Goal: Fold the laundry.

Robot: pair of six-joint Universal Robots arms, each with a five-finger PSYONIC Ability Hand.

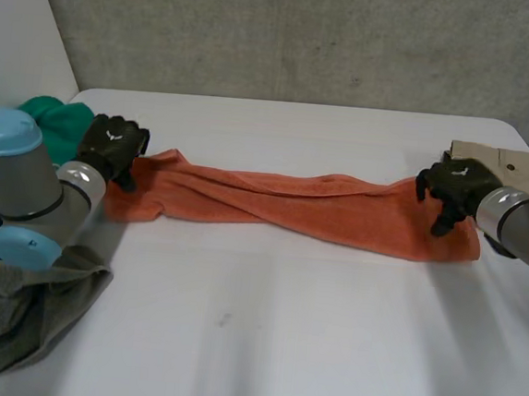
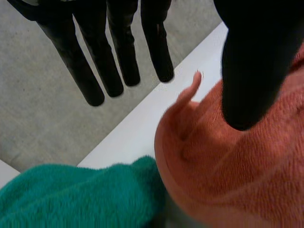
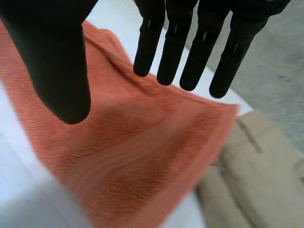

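Left hand [image 1: 111, 148], fingers straight, sits at the left end of the orange towel [image 1: 292, 200], green cloth [image 1: 62, 125] beside it. Towel lies stretched across the white table [image 1: 281, 329]. Right hand [image 1: 455, 189], fingers also straight, at its right end, near a beige garment [image 1: 518, 165]

A long orange terry towel [image 1: 292, 200] lies bunched and stretched lengthwise across the white table [image 1: 279, 348]. The black left hand [image 1: 111, 148] is at its left end and the black right hand [image 1: 455, 189] at its right end. A green cloth [image 1: 58, 124], a crumpled grey cloth [image 1: 13, 315] and a tan garment [image 1: 517, 166] lie nearby.
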